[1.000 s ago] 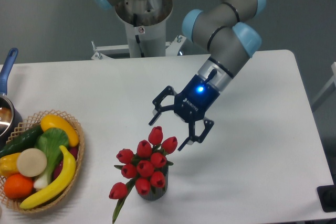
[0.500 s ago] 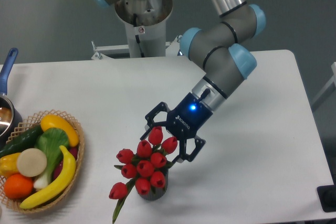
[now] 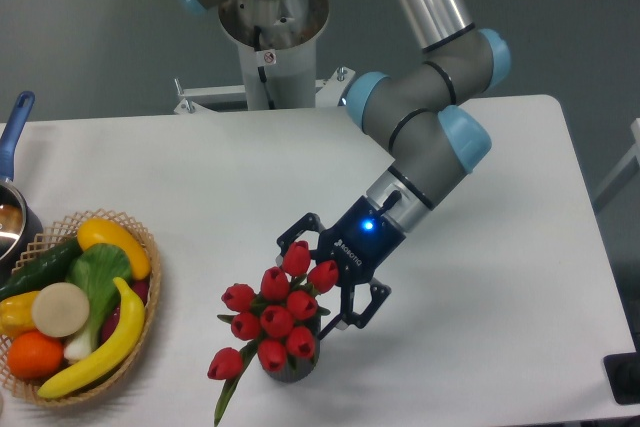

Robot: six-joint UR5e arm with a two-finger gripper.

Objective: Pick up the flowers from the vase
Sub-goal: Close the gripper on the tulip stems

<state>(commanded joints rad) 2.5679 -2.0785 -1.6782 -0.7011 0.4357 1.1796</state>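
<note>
flowers [image 3: 275,319]: 10 red buds | vase [image 3: 290,364]: 1 | jaws [image 3: 326,278]: spread

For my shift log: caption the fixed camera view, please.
Open tool reaching the red flowers standing in the vase.

1 fixed camera looked down from high in front of the table [image 3: 200,177], facing the arm's base pedestal [image 3: 270,47] at the far edge. it stood at mid range, cropping the wicker basket [image 3: 140,317] and pot [image 3: 15,197] at the left edge.
</note>
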